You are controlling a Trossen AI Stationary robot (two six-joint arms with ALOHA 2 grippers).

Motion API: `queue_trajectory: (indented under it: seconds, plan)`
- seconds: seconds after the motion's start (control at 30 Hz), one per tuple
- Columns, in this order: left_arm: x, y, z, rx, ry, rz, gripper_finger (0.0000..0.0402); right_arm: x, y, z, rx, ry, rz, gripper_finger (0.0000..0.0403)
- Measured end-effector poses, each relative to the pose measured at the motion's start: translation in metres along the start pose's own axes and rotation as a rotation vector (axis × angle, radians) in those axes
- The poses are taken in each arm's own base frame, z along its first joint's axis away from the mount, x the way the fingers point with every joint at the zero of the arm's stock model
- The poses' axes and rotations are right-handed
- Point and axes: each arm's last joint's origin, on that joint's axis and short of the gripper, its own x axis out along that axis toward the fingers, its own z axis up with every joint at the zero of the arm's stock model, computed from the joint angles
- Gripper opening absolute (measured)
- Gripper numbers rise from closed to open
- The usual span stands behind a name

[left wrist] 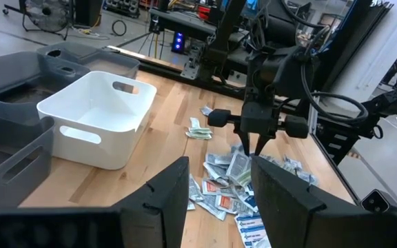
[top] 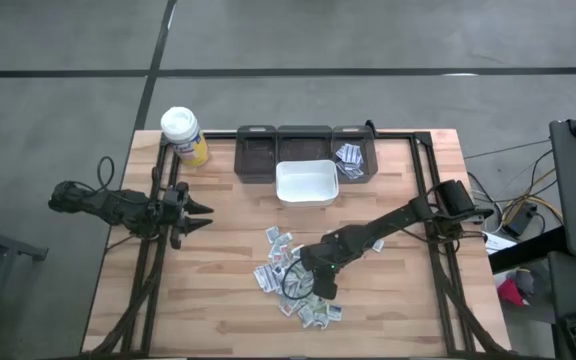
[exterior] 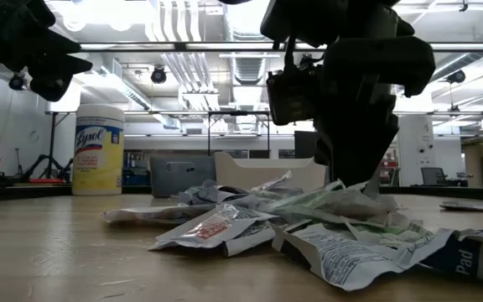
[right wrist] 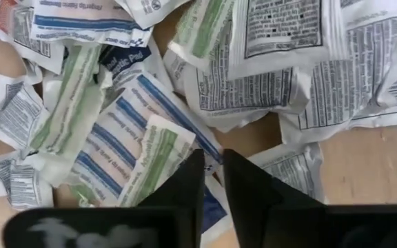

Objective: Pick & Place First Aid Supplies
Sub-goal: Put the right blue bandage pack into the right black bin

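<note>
The first aid supplies (top: 290, 272) are small flat white packets with green, red or blue print, heaped on the wooden table's near middle; the pile (exterior: 250, 222) rests flat on the boards. My right gripper (top: 320, 284) points steeply down into the heap. Its fingers (right wrist: 185, 180) are closed to a narrow gap. Another few packets (top: 350, 160) lie in the rightmost dark tray at the back. My left gripper (top: 204, 212) hovers open at the table's left, well clear of the pile, which also shows in its wrist view (left wrist: 234, 184). My right gripper comes at the heap from above, pointing steeply down. Its two fingers close on the corner of a blue-striped packet (right wrist: 212, 160), which shows in the narrow gap between them. A green-striped packet (right wrist: 158, 156) lies against the outer side of one finger. The pinched packet still lies on the pile.
A white bin (top: 306, 184) stands behind the pile, in front of three dark trays (top: 258, 152). A yellow bottle with a white lid (top: 184, 136) stands at the far left. Bare wood lies left of the pile and along the near edge.
</note>
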Motion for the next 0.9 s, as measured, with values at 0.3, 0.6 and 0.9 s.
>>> queue_trajectory:
  seconds: [0.3,0.6,0.9]
  plan:
    - [0.000,0.000,0.000,0.001,0.000,0.000,0.0161,0.000,-0.003,-0.002,0.011,0.026,-0.019,0.0009]
    - [0.000,0.000,0.000,0.001,0.000,0.000,0.0161,-0.008,-0.011,-0.009,0.038,0.086,-0.112,0.0008]
    - [0.000,0.000,0.000,0.001,0.001,0.000,0.0161,-0.035,-0.022,-0.012,0.097,0.036,-0.294,0.0008]
